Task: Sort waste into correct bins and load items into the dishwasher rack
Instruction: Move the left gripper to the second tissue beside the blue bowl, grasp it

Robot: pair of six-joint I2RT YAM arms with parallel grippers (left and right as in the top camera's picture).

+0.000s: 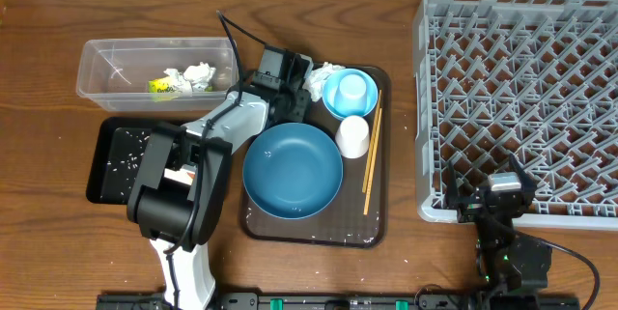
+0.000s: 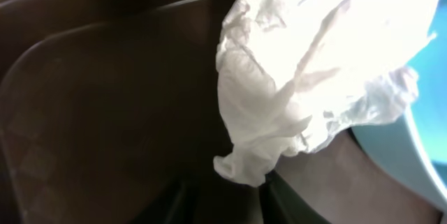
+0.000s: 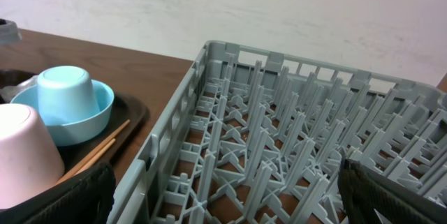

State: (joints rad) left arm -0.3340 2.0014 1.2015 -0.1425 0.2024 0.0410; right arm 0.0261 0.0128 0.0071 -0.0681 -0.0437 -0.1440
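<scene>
A crumpled white tissue [image 1: 324, 75] lies at the back of the brown serving tray [image 1: 359, 225], beside the small light-blue bowl [image 1: 350, 93]. My left gripper [image 1: 311, 83] reaches it with narrow jaws. In the left wrist view the lower corner of the tissue [image 2: 307, 70] sits between the fingertips of the left gripper [image 2: 234, 192]. The large blue dish [image 1: 293, 169], white cup [image 1: 353, 136] and chopsticks [image 1: 371, 160] rest on the same tray. My right gripper [image 1: 491, 189] hangs open and empty over the front edge of the grey rack [image 1: 421, 107].
The clear tub [image 1: 95, 70] at back left holds another tissue [image 1: 198, 75] and a yellow-green wrapper [image 1: 162, 85]. The black tray [image 1: 104, 151] in front of it carries scattered rice grains [image 1: 126, 160]. A light-blue cup [image 3: 64, 91] stands upside down in the bowl.
</scene>
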